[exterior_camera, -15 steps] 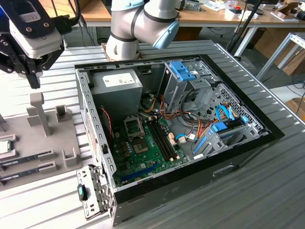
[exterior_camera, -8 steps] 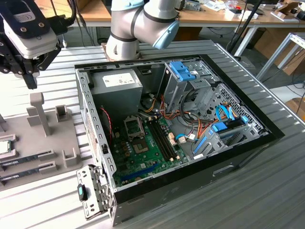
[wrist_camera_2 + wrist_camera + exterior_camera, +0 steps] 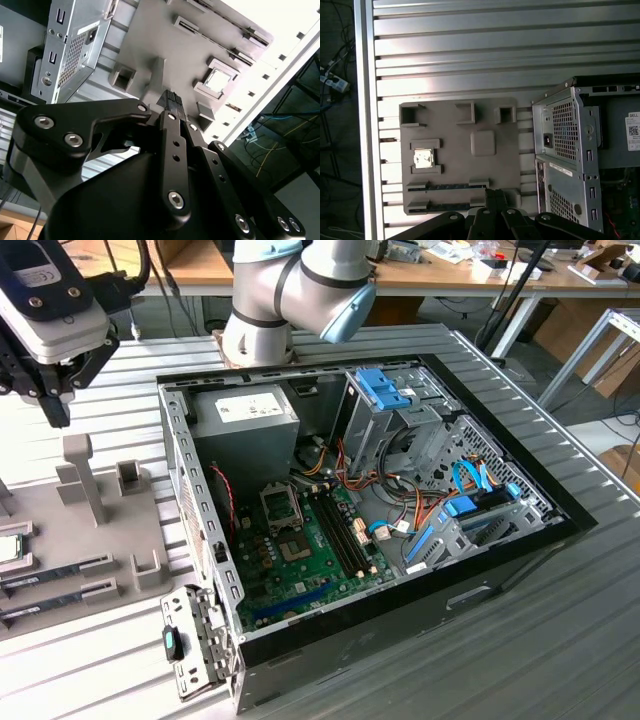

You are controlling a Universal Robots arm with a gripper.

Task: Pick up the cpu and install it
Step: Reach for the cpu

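- Your black two-finger gripper hangs above the fixture with its fingers brought together and nothing between them, so nothing is being carried yet.
- Below it lies the flat grey plastic fixture tray. Its raised walls keep each part square and reachable from above.
- The cpu, a small square chip with a silver top, sits flat in its own walled nest on that tray. It is apart from the gripper and untouched, and you have one of it.
- Near that nest, two long narrow dark memory sticks lie in parallel slots, clear of the chip.
- Farther off, the open black desktop computer case lies on its side on the ribbed aluminium table. Its lid is off, so the green motherboard faces up.
- On that board there is one empty metal-framed socket. I judge the task barely begun.
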